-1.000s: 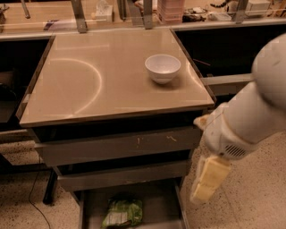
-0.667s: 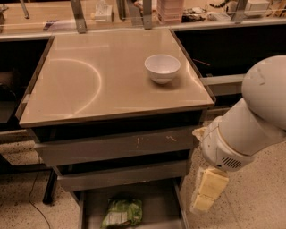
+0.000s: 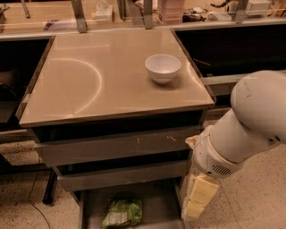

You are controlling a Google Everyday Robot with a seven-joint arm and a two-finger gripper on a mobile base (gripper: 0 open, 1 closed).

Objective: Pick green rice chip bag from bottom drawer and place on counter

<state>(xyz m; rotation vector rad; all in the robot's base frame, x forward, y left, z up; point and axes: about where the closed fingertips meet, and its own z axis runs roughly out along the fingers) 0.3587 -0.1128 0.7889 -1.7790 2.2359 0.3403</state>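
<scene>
The green rice chip bag (image 3: pixel 123 212) lies crumpled on the floor of the open bottom drawer (image 3: pixel 158 201), near its front middle. The counter (image 3: pixel 89 89) is the beige top above the three drawers. My white arm (image 3: pixel 246 129) reaches down at the right of the drawers. Its cream gripper fingers hang beside the bottom drawer's right wall, to the right of the bag. My gripper is open and points down towards the floor.
A white bowl (image 3: pixel 162 68) stands on the counter's far right part. The two upper grey drawers (image 3: pixel 120 150) are slightly pulled out above the bottom one. A cluttered shelf (image 3: pixel 170 11) runs along the back. Speckled floor (image 3: pixel 254 201) lies to the right.
My arm has sunk lower beside the drawers, and the cream gripper fingers have moved down and slightly left towards the bottom drawer. The bag and bowl have not moved.
</scene>
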